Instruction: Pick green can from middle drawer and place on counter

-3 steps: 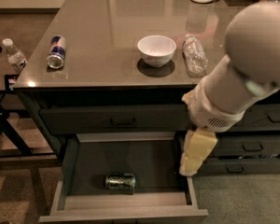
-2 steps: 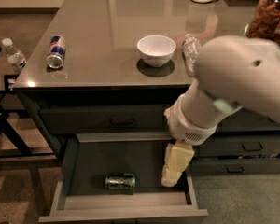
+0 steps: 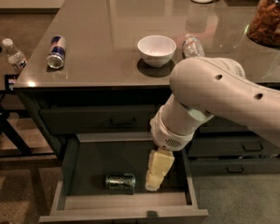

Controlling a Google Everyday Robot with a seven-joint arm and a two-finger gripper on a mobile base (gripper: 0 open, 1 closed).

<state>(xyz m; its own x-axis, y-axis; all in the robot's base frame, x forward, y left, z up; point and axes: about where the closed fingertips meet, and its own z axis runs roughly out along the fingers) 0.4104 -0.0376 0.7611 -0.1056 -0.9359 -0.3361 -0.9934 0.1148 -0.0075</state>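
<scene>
The small dark-green metal can [image 3: 120, 181] lies on its side in the open, wide dark grey middle drawer [image 3: 86, 168]. It is just left of the cream gripper [image 3: 153, 185] and not touching it. I cannot tell whether the gripper is open or closed.

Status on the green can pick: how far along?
Done: the middle drawer is open and the green can lies exposed on its side. In hand: the gripper is down inside the drawer, just right of the can and not holding it. Left: grasp, lift out, and place on the counter.
</scene>
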